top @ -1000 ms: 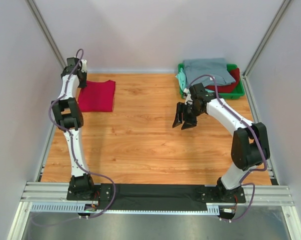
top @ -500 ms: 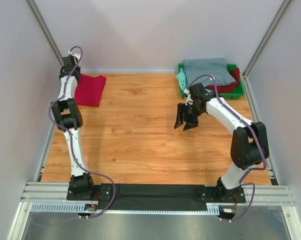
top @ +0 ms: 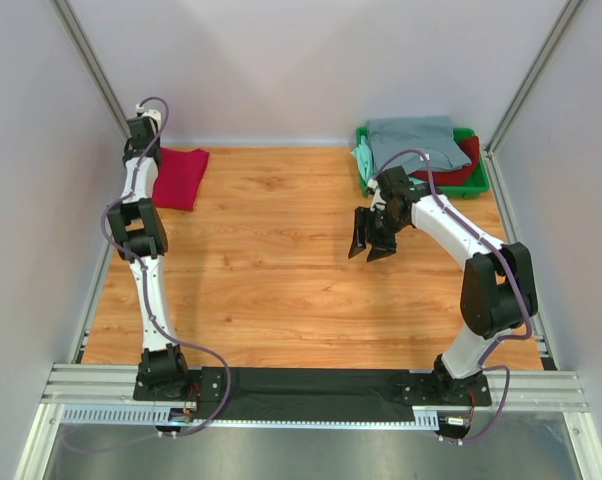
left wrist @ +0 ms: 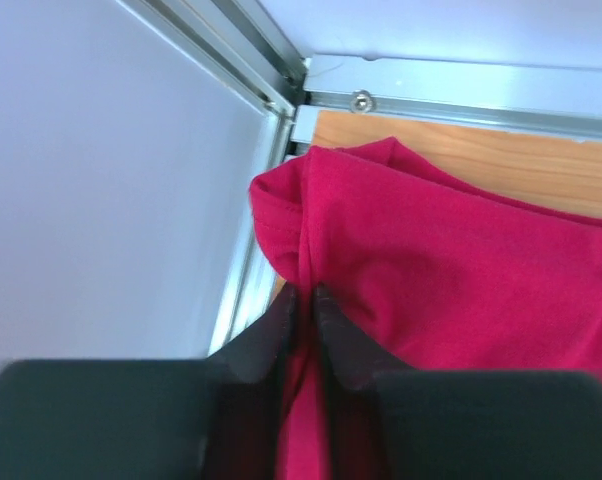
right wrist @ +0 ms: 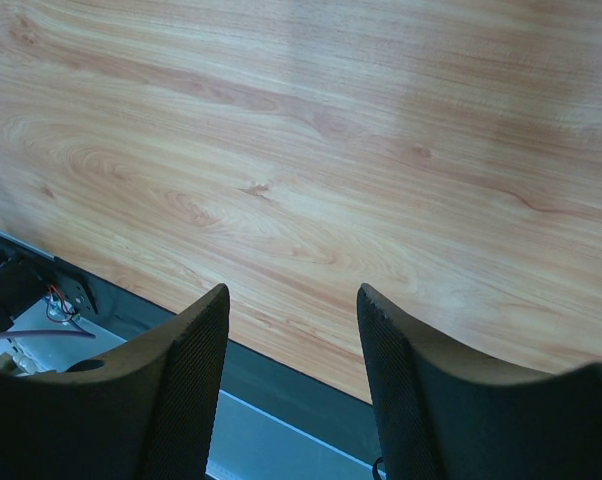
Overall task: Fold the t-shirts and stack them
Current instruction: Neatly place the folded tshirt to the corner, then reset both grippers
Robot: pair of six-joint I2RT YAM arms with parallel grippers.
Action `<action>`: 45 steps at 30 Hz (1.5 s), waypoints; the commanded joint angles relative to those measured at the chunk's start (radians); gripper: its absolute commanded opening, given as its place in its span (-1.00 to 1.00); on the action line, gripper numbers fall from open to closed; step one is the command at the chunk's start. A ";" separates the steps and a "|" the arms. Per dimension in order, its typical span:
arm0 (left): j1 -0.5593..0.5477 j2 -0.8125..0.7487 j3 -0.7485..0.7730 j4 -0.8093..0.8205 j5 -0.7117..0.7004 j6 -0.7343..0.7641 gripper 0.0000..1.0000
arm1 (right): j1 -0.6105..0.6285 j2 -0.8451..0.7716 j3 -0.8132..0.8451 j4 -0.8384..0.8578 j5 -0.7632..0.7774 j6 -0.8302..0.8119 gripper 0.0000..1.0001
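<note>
A folded crimson-red t-shirt lies at the far left corner of the wooden table. My left gripper is at its left edge, shut on a pinch of the red cloth, with the fabric bunched between the fingertips. My right gripper hangs open and empty above the bare wood in the middle right; its fingers frame only table and the near rail. A grey-blue t-shirt, a mint-green one and a darker red one lie piled at the far right.
The pile sits in a green plastic tray at the back right corner. Grey walls and metal posts close in the table on the left, back and right. A black strip and rail run along the near edge.
The left gripper has drawn the red t-shirt leftwards towards the corner; it now looks narrower and lies closer to the left wall. The right arm has barely moved.
</note>
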 commanded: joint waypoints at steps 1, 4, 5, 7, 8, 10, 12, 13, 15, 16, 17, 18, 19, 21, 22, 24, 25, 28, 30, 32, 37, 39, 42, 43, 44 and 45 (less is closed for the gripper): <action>0.001 -0.059 0.009 0.035 -0.067 -0.020 -0.27 | 0.011 -0.008 0.006 0.008 0.015 0.009 0.11; -0.011 -0.146 -0.090 0.036 -0.244 -0.025 0.31 | 0.011 -0.019 0.000 0.008 0.000 0.025 0.11; -0.015 -0.166 -0.105 0.027 -0.278 -0.027 0.35 | 0.011 -0.023 -0.003 0.008 -0.011 0.031 0.11; -0.025 -0.219 -0.131 -0.031 -0.317 -0.048 0.76 | 0.016 -0.046 -0.005 0.006 -0.014 0.039 0.11; -0.029 -0.251 -0.140 -0.045 -0.344 -0.056 0.80 | 0.014 -0.051 -0.007 0.005 -0.014 0.041 0.12; -0.054 -0.285 -0.168 -0.094 -0.397 -0.056 0.82 | 0.016 -0.062 -0.002 -0.013 -0.016 0.047 0.12; -0.081 -0.355 -0.215 -0.169 -0.461 -0.105 0.83 | 0.016 -0.086 -0.017 -0.018 -0.025 0.059 0.12; -0.094 -0.389 -0.246 -0.192 -0.440 -0.132 0.83 | 0.014 -0.100 -0.026 -0.015 -0.025 0.068 0.12; -0.139 -0.507 -0.362 -0.255 -0.406 -0.216 0.84 | 0.014 -0.143 -0.069 0.003 -0.034 0.104 0.13; -0.161 -0.553 -0.404 -0.280 -0.368 -0.233 0.84 | 0.016 -0.157 -0.085 0.008 -0.040 0.114 0.13; -0.182 -0.644 -0.447 -0.331 -0.339 -0.308 0.85 | 0.014 -0.187 -0.102 0.022 -0.048 0.143 0.13; -0.212 -0.697 -0.543 -0.355 -0.310 -0.342 0.88 | 0.016 -0.204 -0.120 0.035 -0.052 0.156 0.14; -0.276 -0.755 -0.600 -0.369 -0.240 -0.371 0.93 | 0.014 -0.230 -0.170 0.049 -0.059 0.169 0.14; -0.353 -0.930 -0.784 -0.392 -0.150 -0.442 0.99 | 0.013 -0.301 -0.230 0.095 -0.060 0.226 0.15; -0.386 -0.990 -0.844 -0.401 -0.048 -0.470 0.99 | 0.013 -0.324 -0.290 0.114 -0.063 0.249 0.15; -0.506 -1.166 -1.037 -0.398 0.072 -0.565 1.00 | 0.013 -0.394 -0.361 0.178 -0.078 0.319 0.15; -0.549 -1.224 -1.103 -0.389 0.193 -0.603 0.99 | 0.013 -0.416 -0.437 0.203 -0.085 0.346 0.16; -0.666 -1.464 -1.382 -0.291 0.418 -0.726 0.99 | 0.013 -0.512 -0.566 0.339 -0.112 0.464 0.18; -0.693 -1.660 -1.601 -0.170 0.535 -0.842 0.99 | 0.011 -0.557 -0.710 0.478 -0.144 0.578 0.20; -0.698 -1.875 -1.793 -0.070 0.666 -0.945 1.00 | 0.013 -0.628 -0.863 0.669 -0.186 0.672 0.99; -0.703 -2.474 -2.047 -0.045 0.746 -1.146 0.99 | 0.013 -0.862 -1.100 0.957 -0.183 0.878 1.00; -0.704 -2.642 -2.150 -0.068 0.767 -1.229 0.99 | 0.013 -0.951 -1.189 1.011 -0.172 0.906 1.00; -0.706 -2.778 -2.259 -0.035 0.868 -1.370 0.99 | 0.014 -1.170 -1.278 0.997 -0.158 0.967 1.00; -0.707 -2.779 -2.291 0.016 0.952 -1.445 0.99 | 0.016 -1.230 -1.322 0.987 -0.161 0.992 1.00; -0.707 -2.815 -2.343 0.123 0.967 -1.483 0.98 | 0.013 -1.291 -1.380 0.940 -0.163 1.030 1.00; -0.707 -2.820 -2.362 0.192 0.976 -1.519 0.99 | 0.013 -1.448 -1.405 0.886 -0.164 1.039 1.00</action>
